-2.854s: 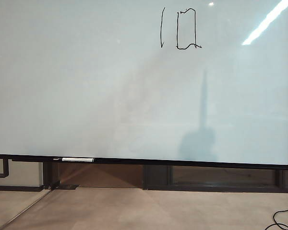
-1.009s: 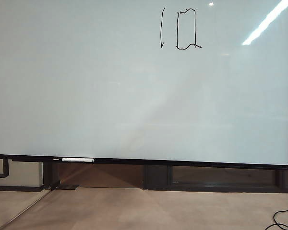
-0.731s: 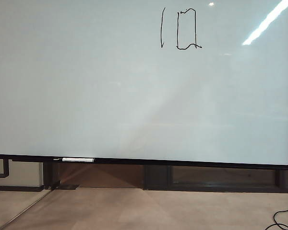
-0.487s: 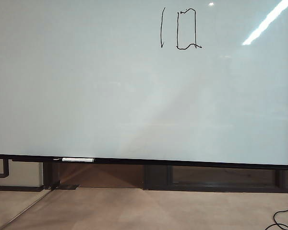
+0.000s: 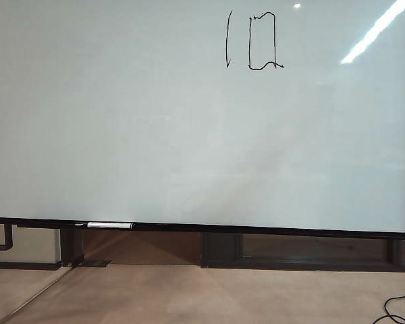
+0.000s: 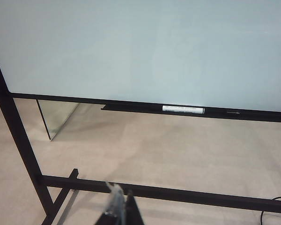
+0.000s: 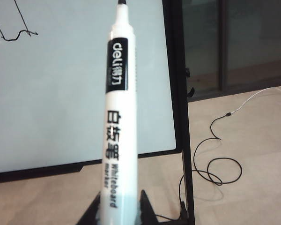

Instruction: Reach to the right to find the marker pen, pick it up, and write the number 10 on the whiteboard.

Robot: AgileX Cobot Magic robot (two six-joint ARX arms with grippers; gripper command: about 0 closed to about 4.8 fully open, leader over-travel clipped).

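Observation:
In the right wrist view my right gripper is shut on the marker pen, a white barrel with a black label band. Its dark tip points up, beside the whiteboard and apart from it. The lower stroke of the zero shows at the view's top left corner. In the exterior view the number 10 stands in thin black strokes near the top of the whiteboard. Neither arm shows in that view. My left gripper hangs low before the board's stand, shut and with nothing in it.
A second white pen lies on the black bottom rail, also in the left wrist view as a pen. The board's black side post stands close to the held pen. A thin cable loops on the floor.
The dark shadow of an arm and pen that lay on the board below the zero has gone. The writing and the pen on the rail are unchanged.

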